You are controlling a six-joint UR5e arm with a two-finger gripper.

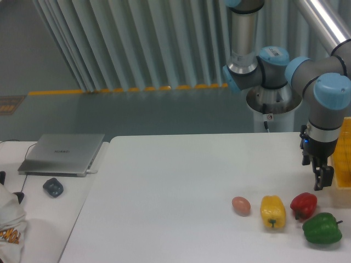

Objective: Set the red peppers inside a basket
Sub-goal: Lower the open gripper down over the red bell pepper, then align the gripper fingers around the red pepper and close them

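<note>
A white table is seen from its front edge. Nearest, by the front right corner, a green pepper lies. Just behind it and touching it, the red pepper sits; a yellow pepper and a small brownish egg-shaped object are lined up to its left. Above and slightly behind the red pepper, the gripper is held pointing down, nothing gripped; it is fully open. At the right edge, part of the yellow basket is visible. On the adjoining surface to the left, a closed laptop is set.
</note>
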